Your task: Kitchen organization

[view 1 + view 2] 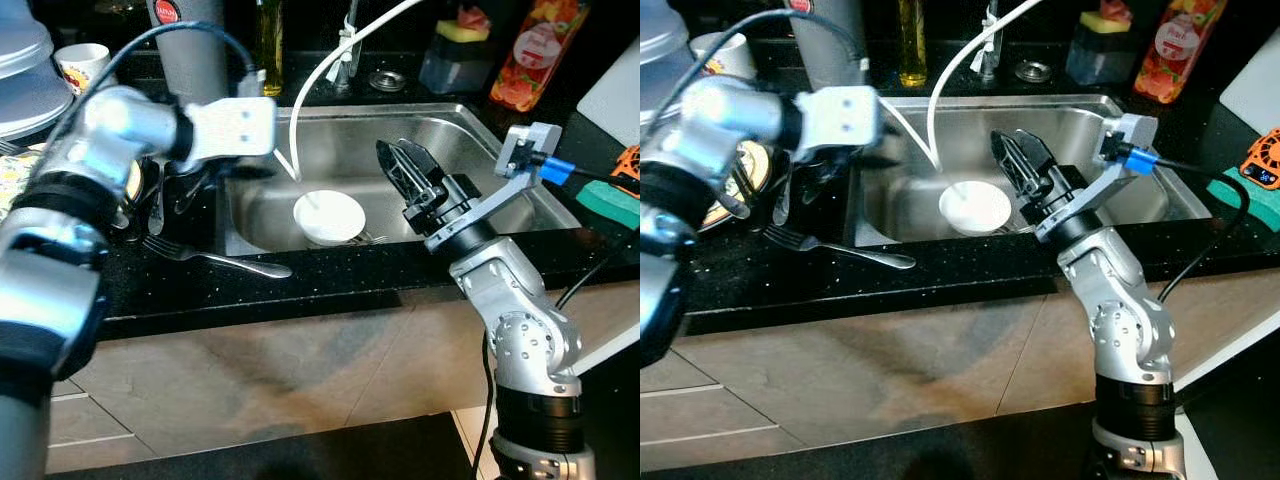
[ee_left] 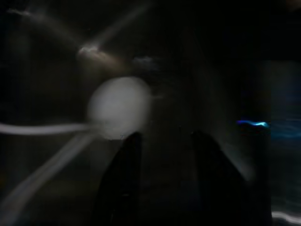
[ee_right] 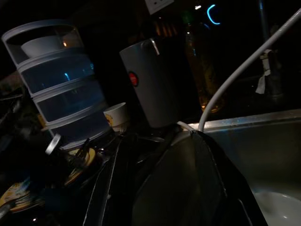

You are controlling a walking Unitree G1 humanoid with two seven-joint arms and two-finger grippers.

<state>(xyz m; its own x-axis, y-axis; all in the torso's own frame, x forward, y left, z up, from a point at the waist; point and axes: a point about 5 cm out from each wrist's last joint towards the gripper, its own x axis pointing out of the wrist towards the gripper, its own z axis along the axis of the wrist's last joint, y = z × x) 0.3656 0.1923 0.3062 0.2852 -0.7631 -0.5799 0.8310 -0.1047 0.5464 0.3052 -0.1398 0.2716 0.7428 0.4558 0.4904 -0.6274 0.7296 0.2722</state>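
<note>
We see the bowl (image 1: 329, 217) at nine o'clock of our open, empty, nearer right gripper (image 1: 405, 172).

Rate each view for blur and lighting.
Left eye view: well lit, left arm motion-blurred near the sink. Right eye view: similar, bowl sharp. Left wrist view: very dark and smeared, bowl a pale blob. Right wrist view: dim but sharp, stacked containers readable.
</note>
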